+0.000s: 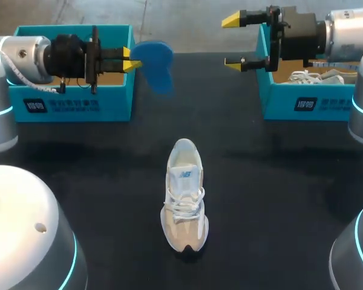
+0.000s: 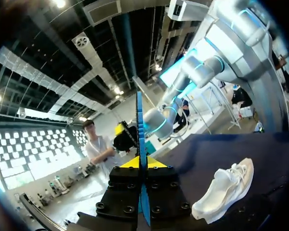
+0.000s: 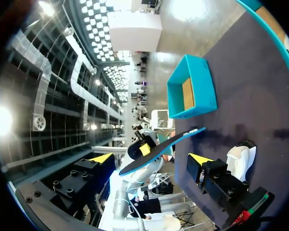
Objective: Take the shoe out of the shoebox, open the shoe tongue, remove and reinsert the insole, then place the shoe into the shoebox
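The left arm covers part of the left shoebox. The right shoebox runs off the right edge, its white contents unclear. From the right wrist, a finger hides most of the shoe.

White-and-beige shoe stands upright mid-worktop, toe toward us. Blue insole is out, pinched by one side in our left claw. Teal left shoebox and right shoebox lie open.

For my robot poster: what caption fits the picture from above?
Left hand holds up a blue insole while a white shoe sits on the black table.
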Motion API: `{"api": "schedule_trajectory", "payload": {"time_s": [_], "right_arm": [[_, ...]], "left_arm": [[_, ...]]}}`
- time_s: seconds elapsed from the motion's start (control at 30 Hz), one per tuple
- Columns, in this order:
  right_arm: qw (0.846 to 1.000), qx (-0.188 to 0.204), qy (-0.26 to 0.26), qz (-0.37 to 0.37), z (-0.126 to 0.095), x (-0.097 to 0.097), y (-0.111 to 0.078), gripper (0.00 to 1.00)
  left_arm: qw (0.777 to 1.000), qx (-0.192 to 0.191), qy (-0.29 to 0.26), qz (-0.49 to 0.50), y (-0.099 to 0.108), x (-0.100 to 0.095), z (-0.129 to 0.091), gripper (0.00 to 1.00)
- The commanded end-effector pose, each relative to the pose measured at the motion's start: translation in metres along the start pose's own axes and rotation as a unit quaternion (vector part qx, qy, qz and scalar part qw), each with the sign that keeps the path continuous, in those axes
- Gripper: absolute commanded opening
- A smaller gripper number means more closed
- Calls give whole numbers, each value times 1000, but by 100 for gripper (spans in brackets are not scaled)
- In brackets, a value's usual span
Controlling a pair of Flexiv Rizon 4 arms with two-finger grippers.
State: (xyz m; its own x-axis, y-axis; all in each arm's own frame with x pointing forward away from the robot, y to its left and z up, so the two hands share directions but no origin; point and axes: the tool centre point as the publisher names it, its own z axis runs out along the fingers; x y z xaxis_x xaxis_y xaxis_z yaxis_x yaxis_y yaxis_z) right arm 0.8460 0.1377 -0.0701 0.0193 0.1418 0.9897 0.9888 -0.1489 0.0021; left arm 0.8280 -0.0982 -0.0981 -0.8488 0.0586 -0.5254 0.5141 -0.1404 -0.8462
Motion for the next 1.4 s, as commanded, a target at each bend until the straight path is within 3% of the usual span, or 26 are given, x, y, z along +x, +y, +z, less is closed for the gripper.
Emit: {"api": "schedule_trajectory", "payload": {"time_s": [0.03, 0.13, 0.83, 0.87, 1.2, 1.4], "right_arm": [[1000, -1, -3, 1, 1, 1, -1, 100], [1000, -1, -3, 1, 1, 1, -1, 100], [1000, -1, -3, 1, 1, 1, -1, 100], [1000, -1, -3, 1, 1, 1, -1, 100], [1000, -1, -3, 1, 1, 1, -1, 100], [1000, -1, -3, 1, 1, 1, -1, 100]], "left_arm": [[997, 18, 0, -80, 0, 4, 8, 0], [998, -9, 24, -53, -6, 5, 11, 0], [998, -9, 24, -53, -6, 5, 11, 0], [995, -3, 8, -98, -6, 6, 11, 0], [932, 0, -73, -356, -12, 24, 7, 0], [841, -7, -122, -527, -16, 26, 7, 0]]}}
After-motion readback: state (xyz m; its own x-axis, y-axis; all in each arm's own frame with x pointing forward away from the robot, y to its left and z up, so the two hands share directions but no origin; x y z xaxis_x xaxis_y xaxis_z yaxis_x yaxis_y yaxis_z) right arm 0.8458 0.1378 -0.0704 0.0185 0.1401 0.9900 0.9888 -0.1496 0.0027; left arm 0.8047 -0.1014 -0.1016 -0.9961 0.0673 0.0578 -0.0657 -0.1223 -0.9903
